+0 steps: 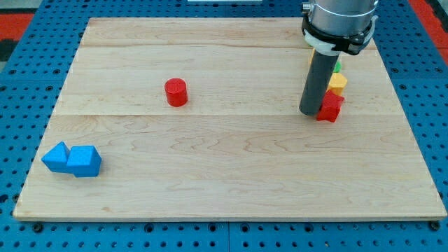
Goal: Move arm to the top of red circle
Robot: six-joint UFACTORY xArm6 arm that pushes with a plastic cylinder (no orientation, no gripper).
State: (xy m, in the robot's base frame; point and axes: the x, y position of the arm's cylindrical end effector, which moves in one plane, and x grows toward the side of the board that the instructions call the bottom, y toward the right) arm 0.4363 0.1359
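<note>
The rod's tip (310, 112) rests on the desk (231, 182), touching a red block (330, 108), well right of the red circle (176, 92); this end effector grasps nothing.

Our arm (339, 21) runs off the view's top edge, so we see only its lower collar and the rod. The rod covers the left part of the red block (330, 107), and we cannot make out that block's shape. Behind the rod, the yellow block (337, 82) shows only in part. Of the green block (337, 66) we see a mere sliver, its shape unreadable. Our tip (311, 113) sits against the red block's left side; whether they touch we cannot tell.
</note>
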